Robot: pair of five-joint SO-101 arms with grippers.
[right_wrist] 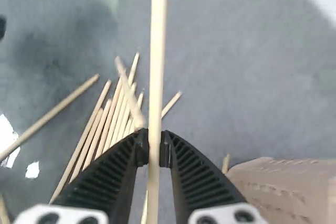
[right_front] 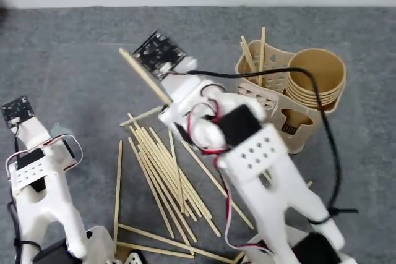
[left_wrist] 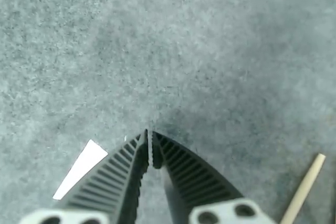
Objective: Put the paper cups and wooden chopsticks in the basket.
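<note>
Now the right claw pinches one chopstick, which likely needs carrying to the basket beside it; the left claw is pressed together.

Basket: right side of the surface.
Cups: stacked in the basket.
Standing chopsticks: in the basket, left of the cups.
Loose chopsticks: on the surface, left of the basket.
Single chopstick: between the right tool's jaws, above the loose chopsticks.
Left tool: left of the loose chopsticks.

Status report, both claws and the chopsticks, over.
Right claw shut on one chopstick above the loose pile. Left claw shut, empty. Paper cups in basket. Nothing seen blocking.
</note>
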